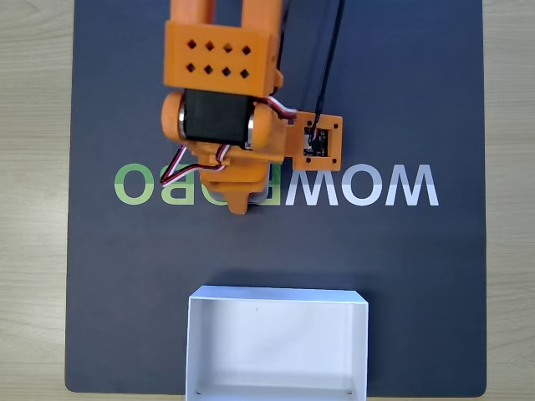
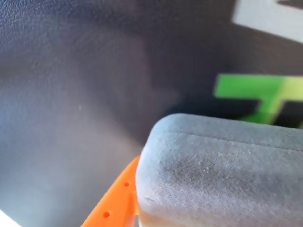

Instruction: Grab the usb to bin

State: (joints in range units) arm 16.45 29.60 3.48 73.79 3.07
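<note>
Beneath the orange arm (image 1: pixel 221 92) lies a dark mat (image 1: pixel 418 276) with upside-down lettering, and the white bin (image 1: pixel 276 347) sits well beyond the gripper's (image 1: pixel 236 200) tip, toward the fixed view's bottom edge. Right at the gripper, the grey usb (image 2: pixel 222 175) (blurred, very close in the wrist view) touches an orange finger (image 2: pixel 116 203); whether the jaws clamp it cannot be told.

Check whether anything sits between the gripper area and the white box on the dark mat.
Nothing visible does. In the fixed view, bare dark mat separates the orange gripper from the white rectangular shallow box; the box interior looks empty.
</note>
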